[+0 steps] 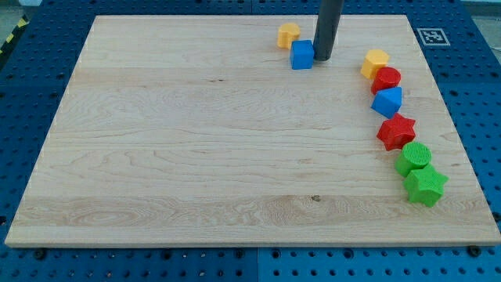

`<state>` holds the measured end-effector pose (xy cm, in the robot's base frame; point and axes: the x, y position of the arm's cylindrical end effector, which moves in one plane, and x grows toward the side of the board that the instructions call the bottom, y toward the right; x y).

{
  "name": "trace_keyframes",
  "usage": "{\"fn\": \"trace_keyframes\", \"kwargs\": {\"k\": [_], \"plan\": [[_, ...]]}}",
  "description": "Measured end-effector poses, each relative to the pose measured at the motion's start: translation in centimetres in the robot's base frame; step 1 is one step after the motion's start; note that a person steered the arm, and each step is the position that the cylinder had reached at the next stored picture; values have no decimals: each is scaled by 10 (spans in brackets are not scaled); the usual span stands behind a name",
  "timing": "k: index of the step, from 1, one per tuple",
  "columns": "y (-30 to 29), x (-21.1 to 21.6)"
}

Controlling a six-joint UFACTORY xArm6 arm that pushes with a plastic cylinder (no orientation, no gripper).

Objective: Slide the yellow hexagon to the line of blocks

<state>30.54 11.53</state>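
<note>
Yellow hexagon waits beside the red cylinder, my tip just right of the blue cube.

Nearest, by the bottom-right corner, the line of blocks starts with the green star (pixel 425 186) and green cylinder (pixel 413 157), then climbs the right edge through the red star (pixel 396 131), a blue block (pixel 387 101), a red cylinder (pixel 386 79) and a yellow block (pixel 375 62). Farthest, near the top edge, a yellow heart (pixel 288 34) sits just up-left of the blue cube (pixel 302 55). My tip (pixel 322 59) rests touching or just beside that cube's right side; a bare rod, it grasps nothing. I judge the hexagon is already at the line's top end, by the red cylinder.
</note>
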Motion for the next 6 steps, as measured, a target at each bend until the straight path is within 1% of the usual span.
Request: {"fn": "trace_keyframes", "kwargs": {"k": [1, 2, 3, 4, 5, 6], "plan": [[0, 0], [13, -11], [35, -30], [67, -31], [92, 13], [92, 19]]}}
